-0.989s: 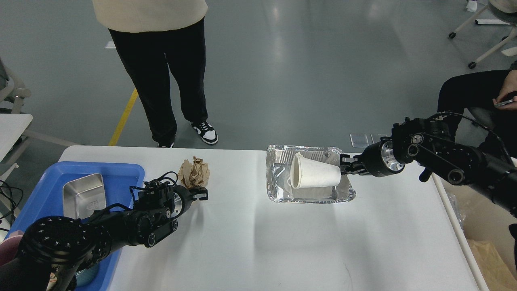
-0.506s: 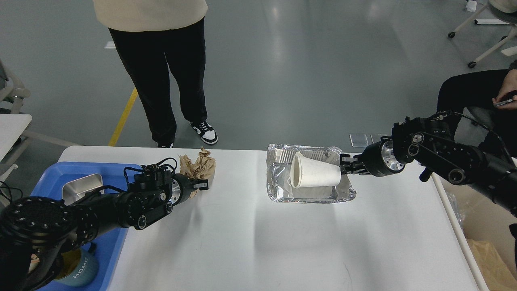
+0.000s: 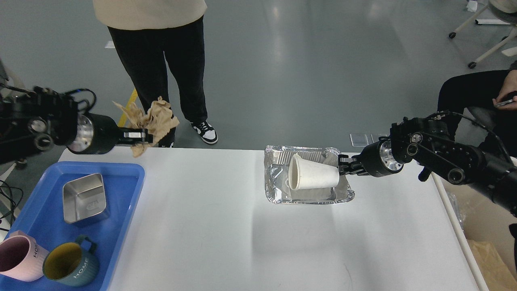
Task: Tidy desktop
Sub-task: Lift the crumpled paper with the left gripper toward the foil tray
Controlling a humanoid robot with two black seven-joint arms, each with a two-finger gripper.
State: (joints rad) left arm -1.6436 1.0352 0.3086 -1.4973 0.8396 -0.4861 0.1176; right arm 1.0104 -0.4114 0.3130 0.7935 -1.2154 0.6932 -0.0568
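The white desktop [image 3: 226, 230] fills the lower view. My left gripper [image 3: 141, 136] is raised over the desktop's far left corner, shut on a crumpled ball of brown paper [image 3: 155, 118]. A foil tray [image 3: 278, 190] sits at the far middle right with a white paper cup [image 3: 313, 176] lying on its side in it, mouth facing left. My right gripper [image 3: 342, 165] reaches in from the right and is closed on the foil tray's right rim, just above the cup's base.
A blue plastic tray [image 3: 127, 178] at the left front holds a steel container [image 3: 84, 198], a pink mug [image 3: 18, 258] and a green mug [image 3: 66, 262]. A person [image 3: 161, 60] stands beyond the far edge. Another person [image 3: 480, 93] sits at the right. A brown bag [image 3: 490, 258] lies beside the right edge.
My left arm has lifted the brown paper off the desktop and swung it up and left, uncovering the blue tray and mugs. The foil tray and my right gripper shifted slightly left.
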